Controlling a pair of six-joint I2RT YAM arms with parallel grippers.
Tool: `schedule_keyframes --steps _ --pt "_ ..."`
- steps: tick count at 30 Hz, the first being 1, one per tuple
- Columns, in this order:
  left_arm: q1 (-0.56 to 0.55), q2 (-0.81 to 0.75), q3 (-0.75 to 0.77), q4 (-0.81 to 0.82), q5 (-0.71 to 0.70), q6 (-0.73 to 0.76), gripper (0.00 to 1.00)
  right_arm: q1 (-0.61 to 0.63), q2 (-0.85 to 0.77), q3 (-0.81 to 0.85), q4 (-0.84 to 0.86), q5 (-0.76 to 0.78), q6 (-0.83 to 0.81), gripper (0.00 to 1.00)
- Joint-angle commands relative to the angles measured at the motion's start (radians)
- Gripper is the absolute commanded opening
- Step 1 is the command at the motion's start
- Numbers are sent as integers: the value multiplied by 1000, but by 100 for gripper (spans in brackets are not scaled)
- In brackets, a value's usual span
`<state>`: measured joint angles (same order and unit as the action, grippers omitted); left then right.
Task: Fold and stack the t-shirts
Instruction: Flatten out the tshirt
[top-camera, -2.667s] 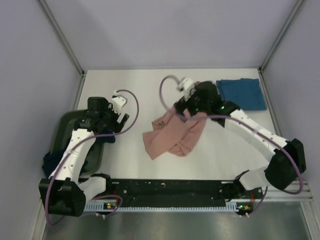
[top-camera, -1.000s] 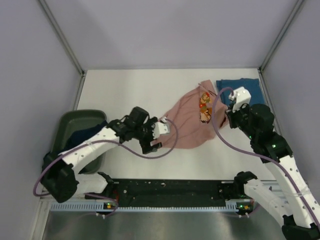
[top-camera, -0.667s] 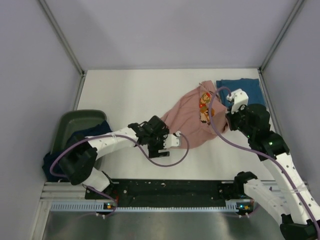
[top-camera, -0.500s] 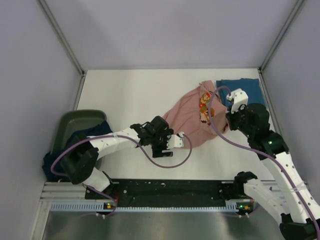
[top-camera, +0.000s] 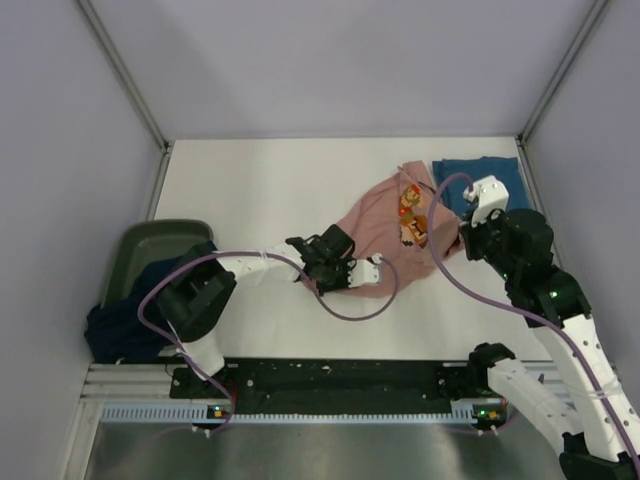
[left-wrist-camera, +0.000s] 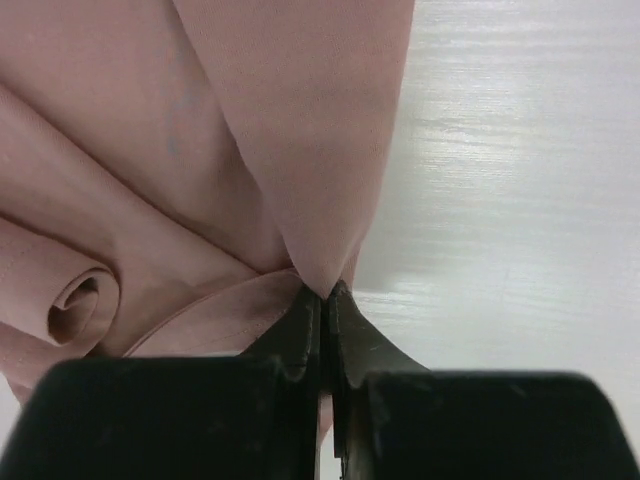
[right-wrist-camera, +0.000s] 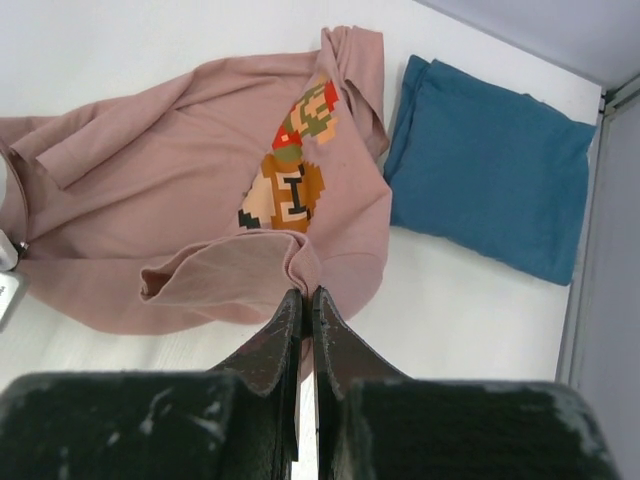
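Bin (top-camera: 135, 245) of dark green plastic sits well to the left of the salmon-pink t-shirt (top-camera: 375, 225), with the dark navy t-shirt (top-camera: 120, 325) bunched in it and spilling over its near rim.

The left arm reaches across the white table (top-camera: 250, 180) to the pink shirt's near-left edge. There the left gripper (left-wrist-camera: 322, 305) has its 2 fingers pressed together on a pinched fold of the pink fabric, and the cloth fans out from the pinch, low over the table. A rolled-up bit of the same shirt lies just to the left of the pinch.

The salmon-pink t-shirt lies crumpled and partly spread on the table, its pixel cartoon face print (right-wrist-camera: 290, 165) facing up on its right half.

The right gripper (right-wrist-camera: 303, 300) is clamped on the pink shirt's near-right edge, to the right of the print. Its fingers are closed on a bunched flap of fabric that is turned back over the shirt.

The teal-blue t-shirt (right-wrist-camera: 495, 175) lies folded flat just beside the pink shirt's right edge, toward the far right corner of the table. Whether the 2 shirts touch cannot be told.
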<state>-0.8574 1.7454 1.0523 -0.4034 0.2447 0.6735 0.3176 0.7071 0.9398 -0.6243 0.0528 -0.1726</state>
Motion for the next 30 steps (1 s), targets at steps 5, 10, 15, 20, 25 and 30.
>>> schedule_keyframes --steps 5,10,15,20,25,30 --pt "90 -289 98 -165 -178 -63 0 -12 2 235 -35 71 -22 0" --pt "320 -512 321 -372 -236 -60 0 -12 9 436 -64 61 -28 0" --pt "416 -644 491 -546 -343 -17 0 -12 -11 597 -90 -79 -30 0" --pt "417 -689 583 -653 -416 -31 0 -12 12 686 -144 -178 -19 0" --pt "416 -660 705 -686 -505 -26 0 -12 71 760 -149 -191 -28 0" --pt "417 -584 984 -843 -561 -41 0 -14 129 936 -169 -202 -33 0"
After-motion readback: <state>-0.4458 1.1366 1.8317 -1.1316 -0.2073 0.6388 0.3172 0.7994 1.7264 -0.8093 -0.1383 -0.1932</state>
